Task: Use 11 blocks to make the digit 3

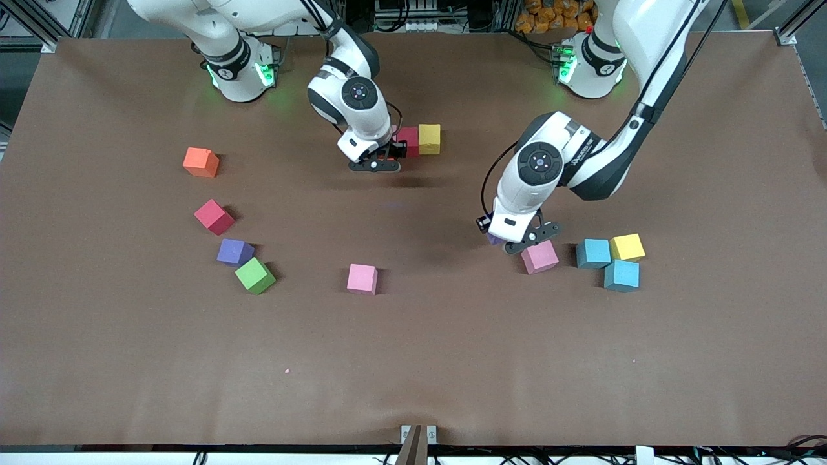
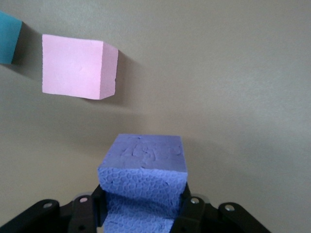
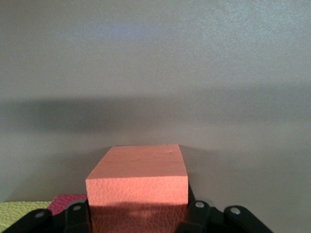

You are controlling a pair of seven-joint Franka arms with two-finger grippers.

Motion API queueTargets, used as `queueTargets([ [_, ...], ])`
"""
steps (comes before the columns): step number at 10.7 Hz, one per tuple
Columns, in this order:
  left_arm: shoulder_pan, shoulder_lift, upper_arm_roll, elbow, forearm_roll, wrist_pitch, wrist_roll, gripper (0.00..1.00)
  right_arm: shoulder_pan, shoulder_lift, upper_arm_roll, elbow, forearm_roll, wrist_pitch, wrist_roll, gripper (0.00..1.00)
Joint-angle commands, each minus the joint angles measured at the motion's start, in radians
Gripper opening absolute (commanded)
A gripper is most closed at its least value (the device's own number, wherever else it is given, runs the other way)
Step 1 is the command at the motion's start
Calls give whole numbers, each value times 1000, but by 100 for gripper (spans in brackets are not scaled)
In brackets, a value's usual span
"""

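Note:
My left gripper (image 1: 517, 243) (image 2: 143, 209) is shut on a purple block (image 2: 146, 167) and pinches its sides inward. It is raised above the table near a pink block (image 1: 539, 257) (image 2: 77, 65). My right gripper (image 1: 376, 163) (image 3: 138, 213) is down at the table around an orange-red block (image 3: 138, 179), whose sides look straight. That block sits next to a red block (image 1: 408, 141) (image 3: 65, 200) and a yellow block (image 1: 429, 139) (image 3: 19, 211), which stand in a row. In the front view the right hand hides the orange-red block.
Toward the right arm's end lie loose orange (image 1: 200, 161), crimson (image 1: 214, 216), purple (image 1: 234, 252) and green (image 1: 254, 276) blocks. A pink block (image 1: 362, 279) lies mid-table. Two light blue blocks (image 1: 593, 253) (image 1: 621, 275) and a yellow one (image 1: 627, 247) cluster toward the left arm's end.

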Motion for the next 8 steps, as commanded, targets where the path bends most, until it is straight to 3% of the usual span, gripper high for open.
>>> queueTargets([
  [1, 1, -18, -23, 24, 19, -21, -21, 29, 8, -35, -3, -23, -18, -3, 30, 100],
  [6, -2, -22, -60, 53, 16, -22, -53, 28, -4, -94, -3, 0, -17, -65, 11, 100],
  [8, -6, -15, -66, 47, 29, -45, -100, 28, -82, -114, -5, 82, -17, -147, -50, 100],
])
